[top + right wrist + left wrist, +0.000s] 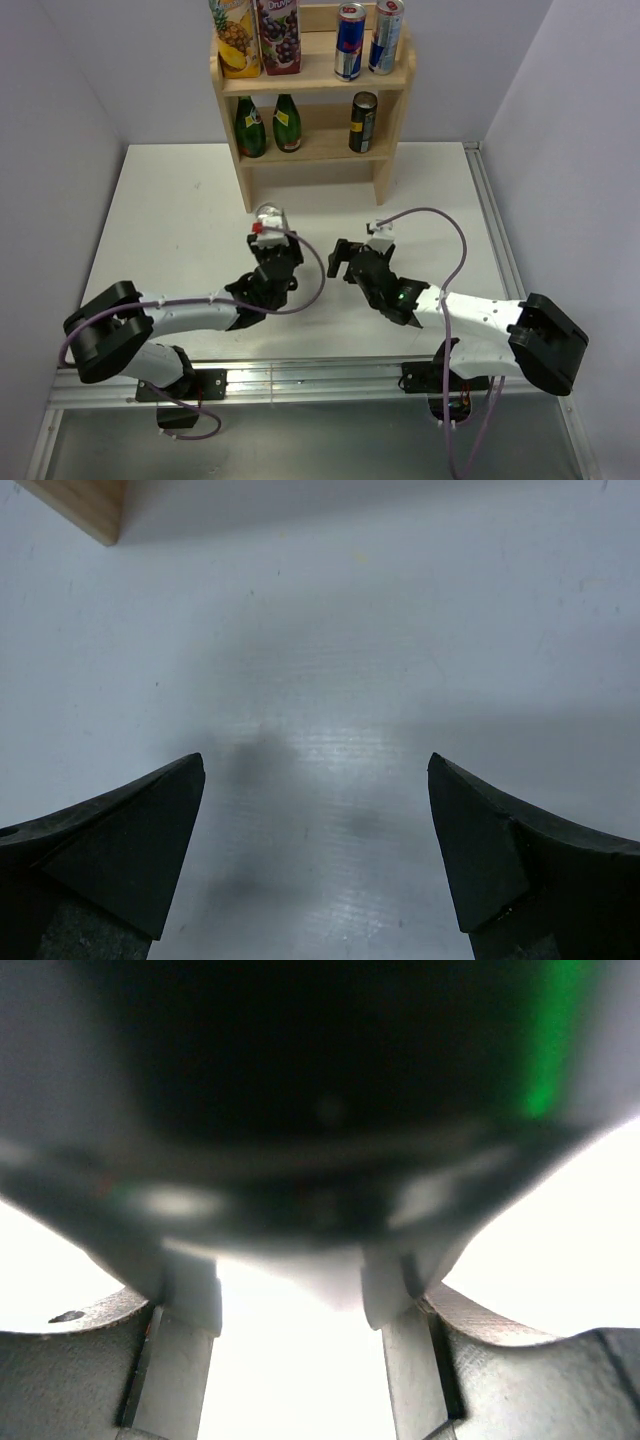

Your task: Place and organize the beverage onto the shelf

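Observation:
My left gripper (pixel 270 238) is shut on a dark can (pixel 268 216) with a silver top, held above the table just in front of the shelf's left leg. In the left wrist view the can (pixel 320 1080) fills the upper frame, black with a green streak, and sits between the fingers of the gripper (pixel 290 1295). The wooden shelf (pixel 310 82) stands at the back of the table. My right gripper (pixel 343 262) hangs open over bare table to the right of the can. Its jaws stand wide apart with nothing between them in the right wrist view (pixel 315 810).
The top tier holds two juice cartons (pixel 235 38) (pixel 278 35) and two blue-silver cans (pixel 349 42) (pixel 386 36). The tier below holds two green bottles (pixel 249 128) (pixel 287 124) and a black can (pixel 363 122). A shelf foot (pixel 85 500) shows ahead of the right gripper.

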